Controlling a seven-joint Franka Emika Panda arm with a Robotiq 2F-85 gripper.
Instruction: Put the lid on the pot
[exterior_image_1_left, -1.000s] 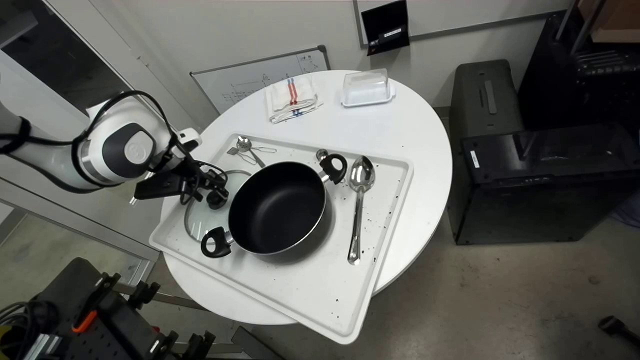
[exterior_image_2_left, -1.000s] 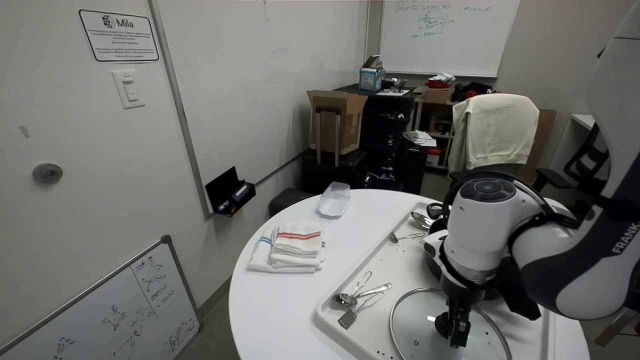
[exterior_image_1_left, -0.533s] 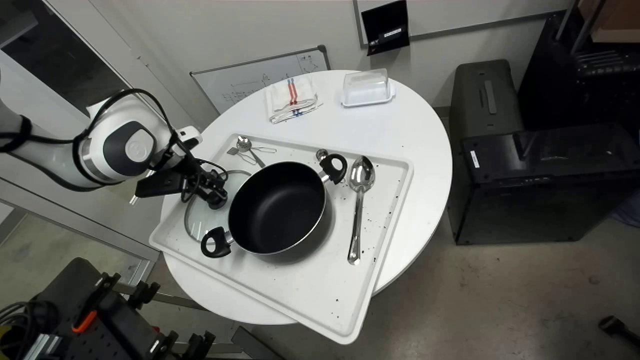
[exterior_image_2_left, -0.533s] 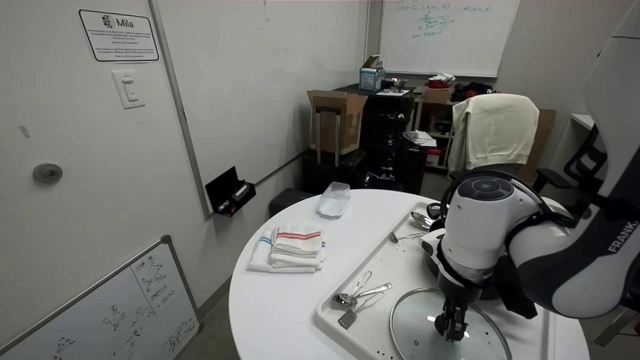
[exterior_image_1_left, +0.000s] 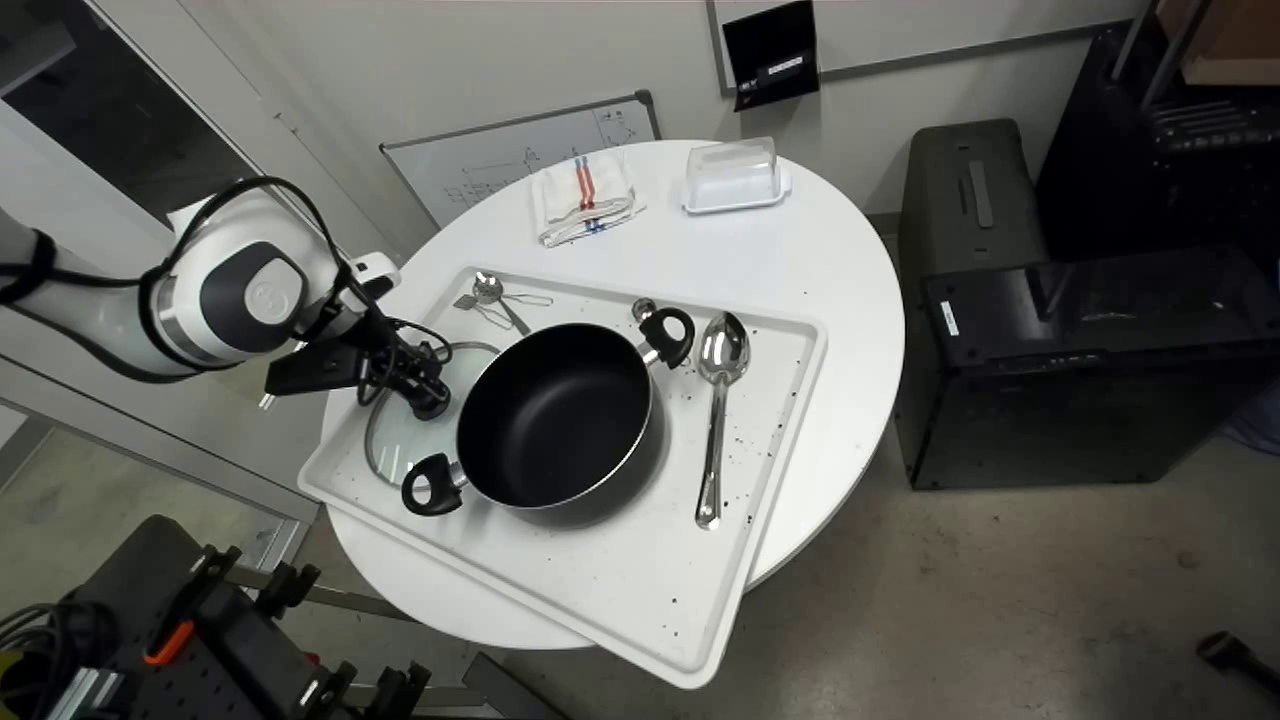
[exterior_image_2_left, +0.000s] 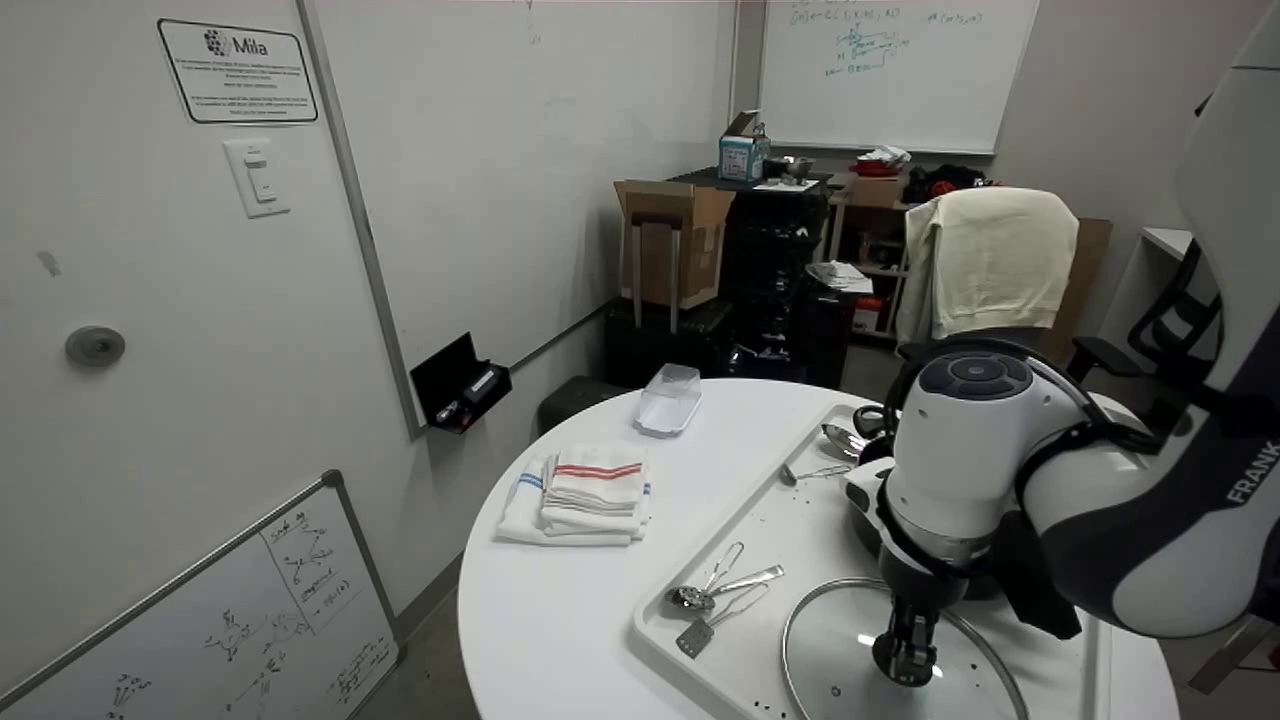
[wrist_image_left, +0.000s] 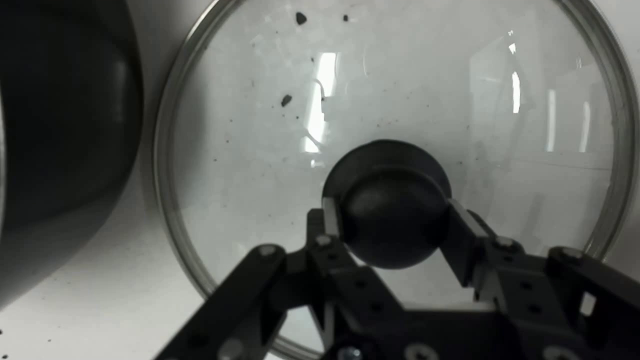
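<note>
While both exterior views obscure contact, the wrist view shows the gripper (wrist_image_left: 397, 227) clamped on the black knob (wrist_image_left: 394, 197) of the glass lid (wrist_image_left: 400, 110). The lid is just beside the black pot (exterior_image_1_left: 560, 420), whose interior only an exterior view shows.

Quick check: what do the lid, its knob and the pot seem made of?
Lid: clear and glossy, likely glass, with bright reflections and the tray showing through; its rim gleams like metal.
Knob: smooth black, perhaps plastic, judging by its dull sheen.
Pot: satin black, probably coated metal, glinting silvery along part of its top.
</note>
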